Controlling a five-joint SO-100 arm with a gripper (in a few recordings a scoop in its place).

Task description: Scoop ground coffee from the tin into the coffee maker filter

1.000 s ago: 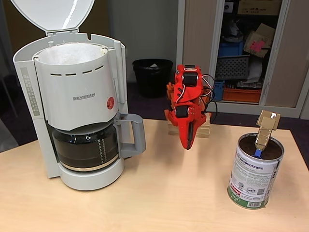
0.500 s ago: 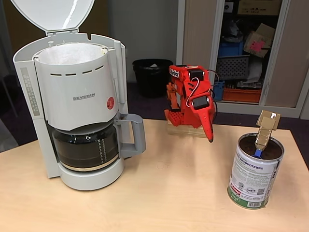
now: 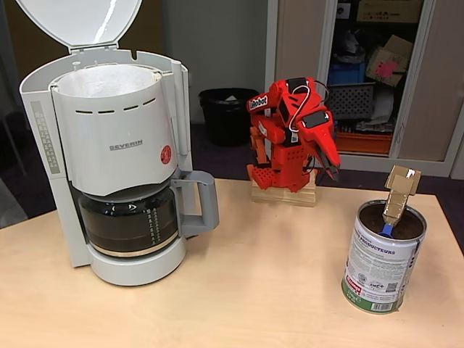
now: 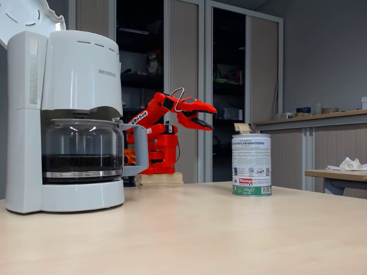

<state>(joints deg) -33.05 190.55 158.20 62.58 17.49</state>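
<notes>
gripper (image 3: 335, 165) fingers parted, empty, raised left of tin (image 3: 382, 257) | scoop (image 3: 398, 197) leaning upright in ground coffee (image 3: 370, 215) | risk: bumped handle tips tin

Two fixed cameras, one high and one low.
One looked down from the front across the worktop (image 3: 239, 290); the other sat near worktop level, facing sideways. Both took in the coffee maker (image 3: 119, 156), arm (image 4: 163, 134) and tin (image 4: 251, 165).

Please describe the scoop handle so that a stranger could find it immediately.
Start at the light wooden table; on its right side stands a shiny metal tin with a white printed label. From its open top rises a tan cardboard-wrapped handle on a small blue stem, the only thing poking out.
</notes>
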